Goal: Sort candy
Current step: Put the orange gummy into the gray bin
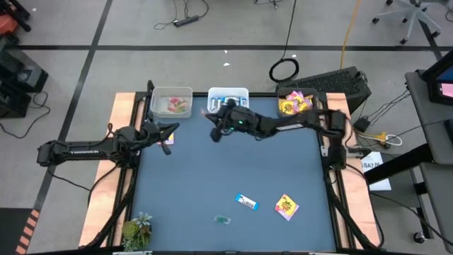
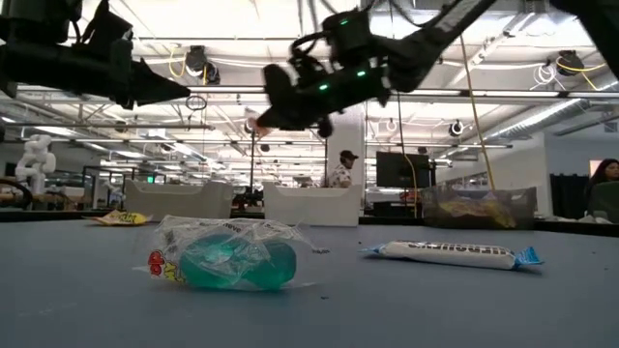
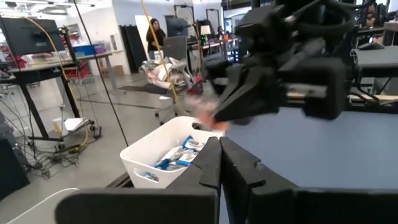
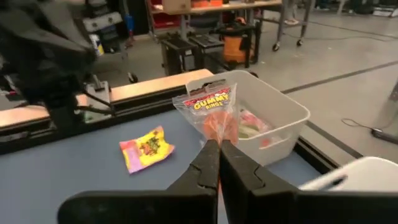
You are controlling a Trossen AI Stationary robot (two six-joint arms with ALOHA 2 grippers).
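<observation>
Crinkly clear gummy packet (image 4: pixel 214 107) pinched in right fingers (image 4: pixel 219 163), left fingers (image 3: pixel 219 163) closed empty

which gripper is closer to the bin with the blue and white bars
Right. The right gripper hangs just in front of the blue-bar bin, shut on a gummy packet; the left gripper sits farther left, by the neighbouring bin.

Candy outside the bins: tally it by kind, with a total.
Yellow packets: 2
Blue-and-white bar: 1
Clear packet with a green sweet: 1
Gummy rings packet, held by the right gripper: 1
Total: 5
</observation>
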